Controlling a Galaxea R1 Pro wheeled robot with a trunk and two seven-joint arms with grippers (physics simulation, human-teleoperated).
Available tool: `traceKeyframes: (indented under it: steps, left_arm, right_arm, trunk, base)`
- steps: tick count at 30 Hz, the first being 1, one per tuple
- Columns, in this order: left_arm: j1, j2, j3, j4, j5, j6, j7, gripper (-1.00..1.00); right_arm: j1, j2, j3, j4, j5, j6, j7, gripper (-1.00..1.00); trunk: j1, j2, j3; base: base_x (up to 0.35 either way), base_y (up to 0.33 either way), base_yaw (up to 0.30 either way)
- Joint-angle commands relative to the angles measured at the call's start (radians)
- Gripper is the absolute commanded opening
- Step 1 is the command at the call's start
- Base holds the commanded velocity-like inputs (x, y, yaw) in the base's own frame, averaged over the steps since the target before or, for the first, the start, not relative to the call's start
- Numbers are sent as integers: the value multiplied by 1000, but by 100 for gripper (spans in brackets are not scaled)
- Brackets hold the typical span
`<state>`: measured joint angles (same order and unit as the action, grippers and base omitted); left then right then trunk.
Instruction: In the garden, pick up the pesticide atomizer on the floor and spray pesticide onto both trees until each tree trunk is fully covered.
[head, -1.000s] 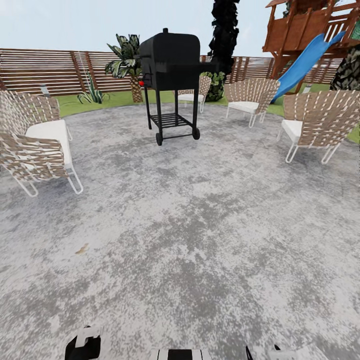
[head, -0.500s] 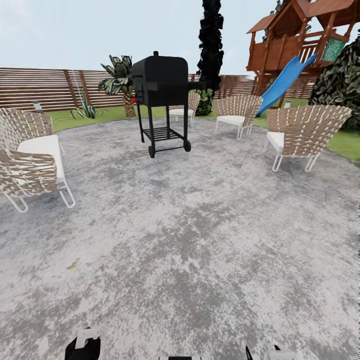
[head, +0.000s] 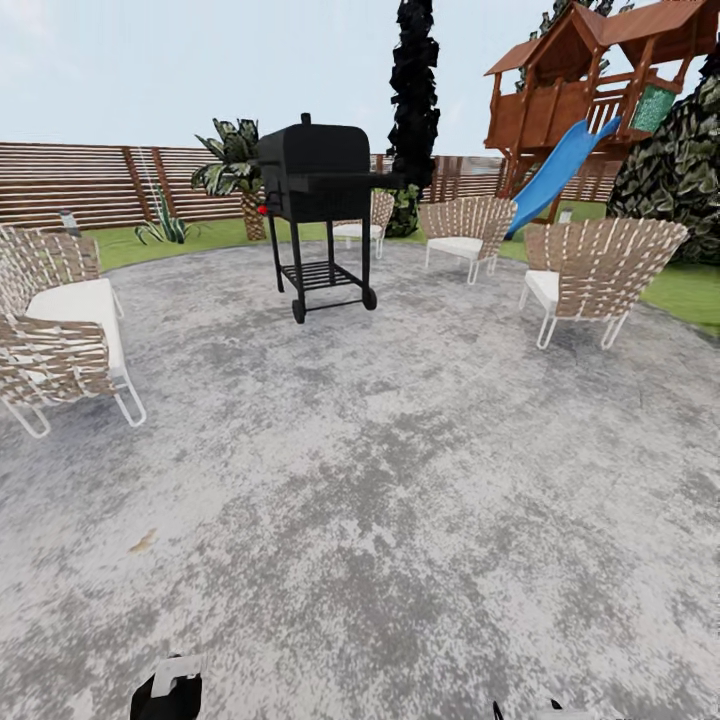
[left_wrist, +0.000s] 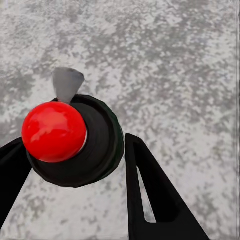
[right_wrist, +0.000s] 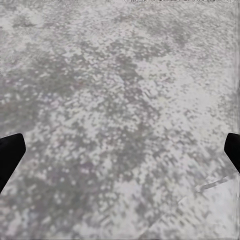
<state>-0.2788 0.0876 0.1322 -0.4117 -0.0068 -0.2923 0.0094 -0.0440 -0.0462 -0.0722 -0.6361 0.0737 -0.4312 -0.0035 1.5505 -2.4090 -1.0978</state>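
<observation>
Red and glossy, the round top of the pesticide atomizer (left_wrist: 54, 131) sits on its black body between the two black fingers (left_wrist: 150, 195) of the left gripper (left_wrist: 75, 165), seen from above in the left wrist view. One finger presses the bottle's side at the frame's edge and is mostly cut off; the other stands just beside the body, and whether it touches is hard to tell, so the gripper looks closed around the bottle. A small grey nozzle pokes out from behind the red top. Beneath the bottle lies mottled grey stone paving (head: 400, 480).

In the head view only a dark lump with a white tip shows of the left gripper (head: 168, 688) at the lower edge, the bottle itself not made out there. The right gripper (right_wrist: 120, 150) shows two black fingertips at opposite edges of its wrist view, spread wide with nothing between them but paving.

Beyond the atomizer, across the paving, stands a black wheeled grill (head: 315, 190). Woven chairs with white cushions sit to either side of the grill: one (head: 60, 330) at the left, partly cut off, three (head: 595, 270) at the right, one partly hidden behind the grill. Behind the grill rise a near-black conifer (head: 413, 90), its top cut off, a short palm (head: 235, 165), a slatted wooden fence (head: 80, 180), and a wooden play tower with a blue slide (head: 555, 170). Grass (head: 690, 290) borders the paving.
</observation>
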Motion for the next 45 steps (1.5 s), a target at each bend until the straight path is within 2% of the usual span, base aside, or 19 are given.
traceKeyframes:
  steps: [1, 18, 28, 45]
  left_arm:
    - [0, 0, 1, 1, -1, -3, 1, -100]
    - [0, 0, 1, 1, -1, -4, 1, -100]
    - [0, 0, 1, 1, -1, -4, 1, -100]
    - [0, -2, 1, 1, -4, -4, 1, -100]
  right_arm:
    - [-1, 0, -3, 1, 8, -2, 0, 100]
    - [-1, 0, -3, 4, 9, -1, -1, 100]
    - [-1, 0, -2, 4, 9, -1, -1, 100]
    - [-1, 0, -2, 4, 9, -1, -1, 100]
  trunk:
    - [-4, 7, 3]
    - [-69, 126, 64]
    - [-69, 126, 72]
    - [-69, 126, 85]
  base:
    - [0, 0, -174]
    - [0, 0, -245]
    - [0, 0, -256]
    - [0, -260, -256]
